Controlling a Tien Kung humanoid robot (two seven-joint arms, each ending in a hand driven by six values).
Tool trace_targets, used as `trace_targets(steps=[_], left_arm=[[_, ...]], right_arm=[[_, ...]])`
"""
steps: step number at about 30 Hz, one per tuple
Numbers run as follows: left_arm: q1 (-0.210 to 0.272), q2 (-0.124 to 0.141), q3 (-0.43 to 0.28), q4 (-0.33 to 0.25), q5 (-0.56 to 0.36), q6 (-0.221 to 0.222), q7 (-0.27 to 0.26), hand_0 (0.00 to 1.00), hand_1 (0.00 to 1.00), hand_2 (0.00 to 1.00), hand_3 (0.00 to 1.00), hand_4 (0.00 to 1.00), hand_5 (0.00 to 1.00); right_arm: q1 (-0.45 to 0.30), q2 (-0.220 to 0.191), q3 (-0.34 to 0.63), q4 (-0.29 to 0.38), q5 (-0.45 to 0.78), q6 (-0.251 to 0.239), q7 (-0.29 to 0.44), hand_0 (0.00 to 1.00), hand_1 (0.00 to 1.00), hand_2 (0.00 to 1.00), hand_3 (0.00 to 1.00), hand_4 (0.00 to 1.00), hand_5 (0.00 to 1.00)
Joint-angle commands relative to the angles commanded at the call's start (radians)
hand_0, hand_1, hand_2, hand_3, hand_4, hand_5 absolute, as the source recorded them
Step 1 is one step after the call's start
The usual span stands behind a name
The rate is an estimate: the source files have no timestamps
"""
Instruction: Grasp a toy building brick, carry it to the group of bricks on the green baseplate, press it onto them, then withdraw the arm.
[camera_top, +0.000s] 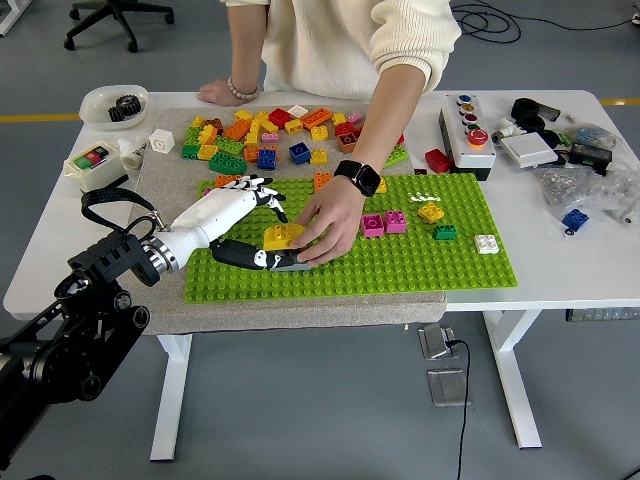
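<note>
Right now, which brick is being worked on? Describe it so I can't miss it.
On the green baseplate, look at its left part where the robot hand meets the person's hand. The yellow brick sits between them, the only yellow one there.

A yellow brick (283, 236) sits beside the white-and-black hand (237, 222), over a bright green studded baseplate (400, 262).
</note>
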Motion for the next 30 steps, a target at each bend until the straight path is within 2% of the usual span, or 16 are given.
trace_targets(steps=[30], left_arm=[[0.011, 0.002, -0.007, -0.01, 0.006, -0.003, -0.003, 0.998, 0.981, 0.861, 0.593, 0.998, 0.59]], right_arm=[[0.003, -0.001, 0.002, 0.0, 0.002, 0.0, 0.001, 0.743, 0.633, 0.674, 0.615, 0.82, 0.522]])
